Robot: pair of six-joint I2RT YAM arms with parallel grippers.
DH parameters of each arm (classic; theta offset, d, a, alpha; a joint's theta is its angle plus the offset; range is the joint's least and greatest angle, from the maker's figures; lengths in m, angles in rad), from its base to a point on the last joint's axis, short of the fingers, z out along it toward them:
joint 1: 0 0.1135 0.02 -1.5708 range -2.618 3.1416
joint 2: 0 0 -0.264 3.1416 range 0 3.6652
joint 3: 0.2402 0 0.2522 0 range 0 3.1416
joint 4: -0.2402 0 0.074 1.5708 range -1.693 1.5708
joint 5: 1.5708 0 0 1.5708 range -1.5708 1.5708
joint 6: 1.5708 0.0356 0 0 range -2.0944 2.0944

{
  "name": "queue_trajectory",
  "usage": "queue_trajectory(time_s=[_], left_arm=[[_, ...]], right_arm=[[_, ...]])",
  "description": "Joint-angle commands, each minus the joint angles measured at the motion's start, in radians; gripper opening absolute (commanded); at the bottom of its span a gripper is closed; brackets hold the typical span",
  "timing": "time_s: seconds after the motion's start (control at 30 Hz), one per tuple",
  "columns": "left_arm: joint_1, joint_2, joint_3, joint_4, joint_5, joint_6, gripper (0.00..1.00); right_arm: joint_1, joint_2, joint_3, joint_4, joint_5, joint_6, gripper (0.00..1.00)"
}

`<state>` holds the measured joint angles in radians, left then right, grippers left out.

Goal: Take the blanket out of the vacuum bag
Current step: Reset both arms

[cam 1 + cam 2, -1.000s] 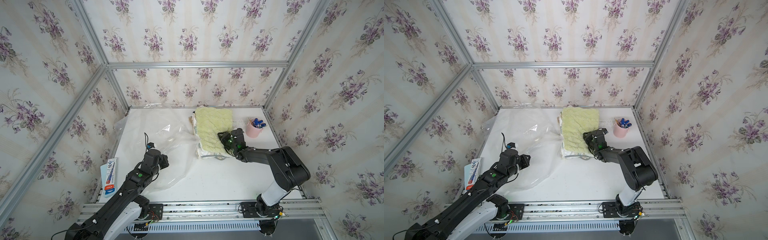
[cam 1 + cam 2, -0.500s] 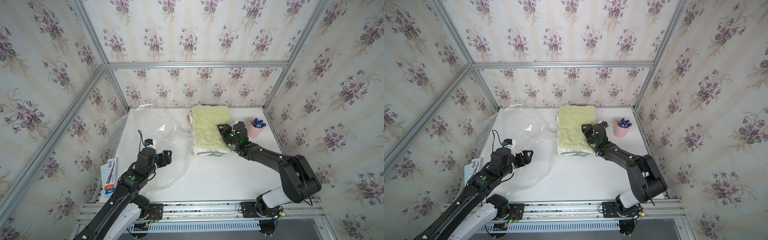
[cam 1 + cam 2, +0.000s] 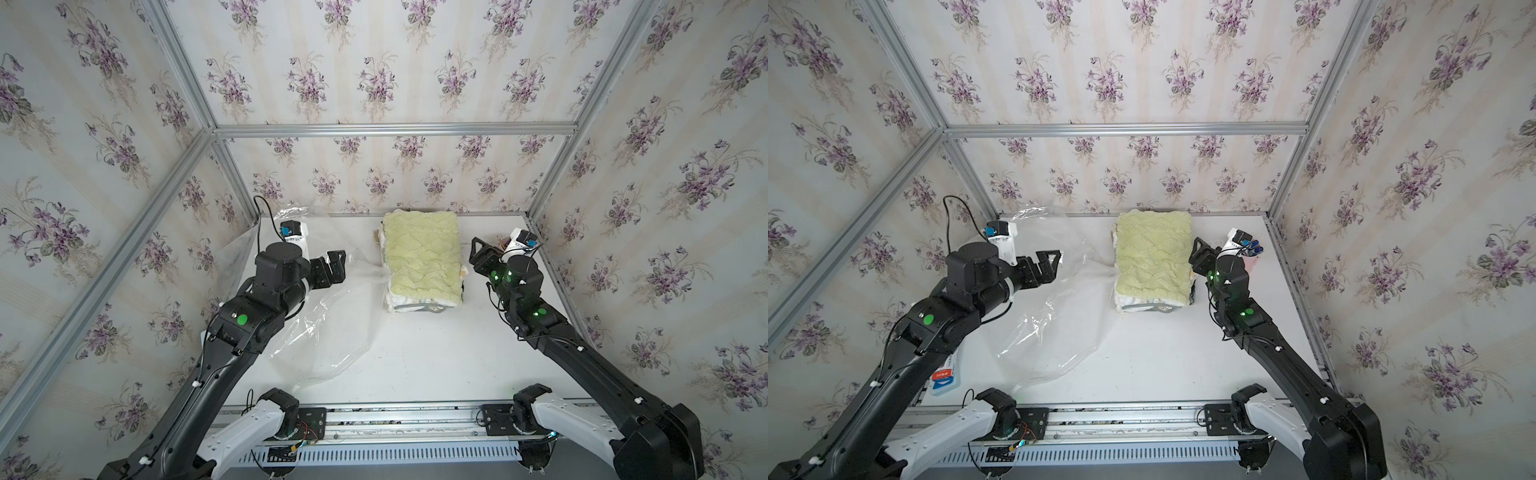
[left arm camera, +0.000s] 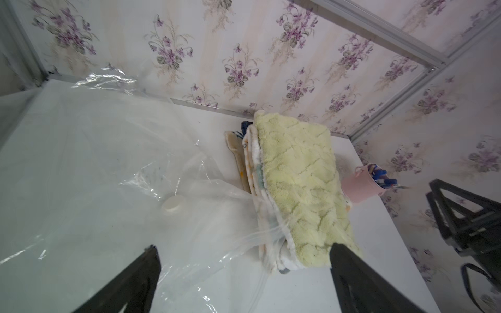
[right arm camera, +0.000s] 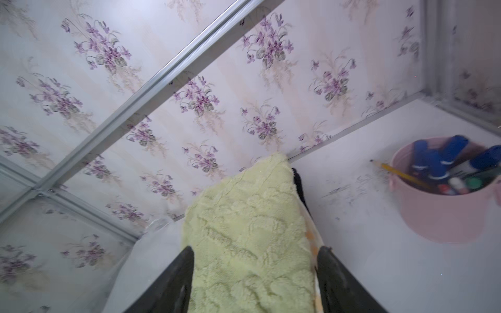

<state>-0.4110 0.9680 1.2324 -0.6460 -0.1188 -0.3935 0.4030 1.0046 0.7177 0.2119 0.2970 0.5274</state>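
Note:
The blanket (image 3: 420,257) is a folded pale yellow fluffy stack at the back middle of the table, in both top views (image 3: 1152,257). The vacuum bag (image 3: 332,328) lies flat and crumpled to its left, its edge touching the blanket's left side (image 4: 268,233); its white valve cap (image 4: 171,204) shows in the left wrist view. My left gripper (image 3: 334,266) hangs open above the bag, holding nothing (image 4: 244,260). My right gripper (image 3: 478,253) is open, raised just right of the blanket (image 5: 256,260), which shows past its fingers.
A pink cup (image 5: 444,208) with markers and a pencil stands at the back right, behind my right wrist (image 3: 1252,261). A blue and white pack (image 3: 944,376) lies at the table's front left edge. Flowered walls close the left, back and right sides.
My left gripper opened, let go of the bag and rose. My right gripper came off the blanket, opened wider and drew away to the right. The blanket ended up slightly farther back.

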Motion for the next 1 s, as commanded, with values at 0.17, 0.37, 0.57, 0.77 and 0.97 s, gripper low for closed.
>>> queue_trajectory(time_s=[0.17,0.37,0.57,0.77,0.97], left_arm=[[0.043,0.003,-0.229,0.286,-0.227,0.225,1.00],[0.125,0.151,-0.342,0.489,-0.219,0.373,1.00],[0.324,0.070,-0.572,0.774,-0.036,0.268,1.00],[0.413,0.134,-0.639,0.772,-0.003,0.319,1.00],[0.448,0.280,-0.812,1.155,-0.053,0.326,1.00]], right_arm=[[0.003,0.055,-0.075,0.068,0.171,-0.122,1.00],[0.006,0.179,-0.028,0.059,0.113,-0.304,1.00],[0.004,0.083,-0.247,0.393,0.086,-0.473,1.00],[0.005,0.144,-0.239,0.333,-0.183,-0.602,1.00],[-0.022,0.114,-0.419,0.671,-0.046,-0.560,1.00]])
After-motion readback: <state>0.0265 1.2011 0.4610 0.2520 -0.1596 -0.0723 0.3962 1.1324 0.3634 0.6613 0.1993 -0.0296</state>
